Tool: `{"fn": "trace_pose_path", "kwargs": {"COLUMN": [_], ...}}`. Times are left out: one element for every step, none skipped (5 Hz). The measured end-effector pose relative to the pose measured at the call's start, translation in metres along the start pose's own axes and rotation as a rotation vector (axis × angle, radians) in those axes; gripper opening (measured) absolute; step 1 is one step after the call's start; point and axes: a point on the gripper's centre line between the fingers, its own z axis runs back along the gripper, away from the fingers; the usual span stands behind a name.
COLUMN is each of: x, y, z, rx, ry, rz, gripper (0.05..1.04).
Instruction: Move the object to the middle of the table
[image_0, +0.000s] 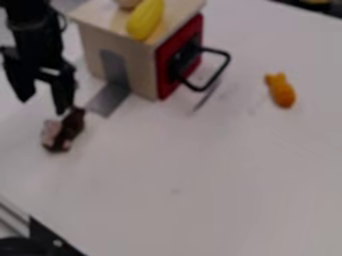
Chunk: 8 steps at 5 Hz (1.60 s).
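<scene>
1. White smooth tabletop (200, 185) takes up most of the view, with edges cutting across the lower left and upper right corners. Plenty of bare surface toward the middle, fwiw.
2. Next biggest is the cream wooden toy box with a red front (144, 70), grey ramp (109, 100) sloping off its near side. I'd swing wide of both.
3. Black two-finger claw (43, 106) hangs at the upper left, fingers spread, nothing gripped.
4. Brown and pale-pink lumpy toy (69, 129) is my bet for the task's object. It's on the table just below the claw in view, off toward its picture-right finger, long axis running upper right to lower left. So the claw probably needs to shift down-right and close across that slant, then carry it rightward.
5. Yellow banana-shaped toy (145, 20) sits on the box.
6. Small orange knobbly toy (282, 91) lies well apart at right.
</scene>
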Motion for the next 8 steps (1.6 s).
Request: {"fn": "trace_pose_path", "kwargs": {"x": [-0.008,-0.014,-0.022,-0.033,-0.039,-0.035,-0.027,-0.022], "y": [0.002,0.005,0.008,0.012,-0.004,-0.011,-0.013,-0.009], "z": [-0.003,-0.006,-0.013,-0.014,-0.014,-0.007,-0.003,-0.004], "rx": [0.005,0.004,-0.013,0.011,-0.033,-0.026,-0.041,-0.044], "ry": [0.063,0.170,0.317,0.397,0.240,0.093,0.003,-0.040], "rz": [0.003,0.011,-0.006,-0.012,0.044,0.063,0.092,0.103], "gripper": [0.996,0.996,0.996,0.996,0.996,0.996,0.996,0.996]}}
